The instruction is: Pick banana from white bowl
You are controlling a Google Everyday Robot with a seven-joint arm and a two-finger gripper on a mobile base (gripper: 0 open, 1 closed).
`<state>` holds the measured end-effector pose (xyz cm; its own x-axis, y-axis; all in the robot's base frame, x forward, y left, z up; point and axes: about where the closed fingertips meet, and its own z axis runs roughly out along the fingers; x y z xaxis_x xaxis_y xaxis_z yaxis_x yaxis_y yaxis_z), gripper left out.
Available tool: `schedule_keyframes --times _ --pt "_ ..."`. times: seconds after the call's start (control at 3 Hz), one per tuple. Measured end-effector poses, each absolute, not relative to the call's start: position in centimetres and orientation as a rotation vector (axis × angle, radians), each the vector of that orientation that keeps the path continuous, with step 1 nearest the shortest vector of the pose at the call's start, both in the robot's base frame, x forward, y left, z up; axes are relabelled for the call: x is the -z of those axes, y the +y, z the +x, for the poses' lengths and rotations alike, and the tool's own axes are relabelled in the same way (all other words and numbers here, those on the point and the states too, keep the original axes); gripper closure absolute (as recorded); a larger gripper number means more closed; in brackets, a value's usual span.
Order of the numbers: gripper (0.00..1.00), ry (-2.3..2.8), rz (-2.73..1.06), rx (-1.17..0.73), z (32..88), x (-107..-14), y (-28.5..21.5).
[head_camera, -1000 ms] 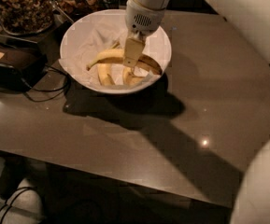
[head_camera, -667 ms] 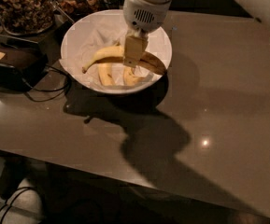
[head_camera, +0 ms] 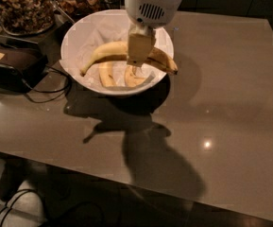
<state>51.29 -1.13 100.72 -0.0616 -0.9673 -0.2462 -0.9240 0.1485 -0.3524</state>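
Scene: dim room, grey table (head_camera: 221, 79) seen from above and from its near side.
Gripper: gripper (head_camera: 139, 63) hangs from a white wrist housing, slanting down toward the bowl at far-centre of the table.
Hand state: its fingers look closed on the banana's middle; one beige pad (head_camera: 140, 46) covers the fruit's near face, the other is hidden behind it.
Banana: banana (head_camera: 107, 51) lies crosswise under the gripper, approx level, pale stem to the left, dark bruised tip to the right, reaching over the bowl's near-right rim.
Why the mid grip: prob. so the long fruit balances and neither end droops.
Bowl: white bowl (head_camera: 69, 46), wide, with crinkled paper lining (head_camera: 98, 30) showing on its far-left inner wall.
Other fruit: two shorter bananas, one at (head_camera: 106, 74) and one at (head_camera: 135, 78), lie on the bowl's floor below the held one; it appears to sit above them, not among them.
Far left: glass jar of nuts (head_camera: 20, 6), a 2nd jar (head_camera: 79, 1) beside it, both well clear of the arm.
Left edge: dark box w/ cable (head_camera: 11, 63), near the bowl but apart from it.
Shadow: arm's shadow (head_camera: 159, 160) falls on the near part of the table.
Task stage: grasp looks made; the fruit is not yet clear of the bowl.
Risk: the overhanging tip could catch the rim if carried out sideways, so a straight rise seems safest.
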Motion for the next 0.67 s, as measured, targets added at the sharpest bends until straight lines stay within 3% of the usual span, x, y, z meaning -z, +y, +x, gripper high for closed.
schedule_keyframes --times 0.67 --pt "1.00 2.087 -1.795 0.093 47.1 -101.8 -2.6"
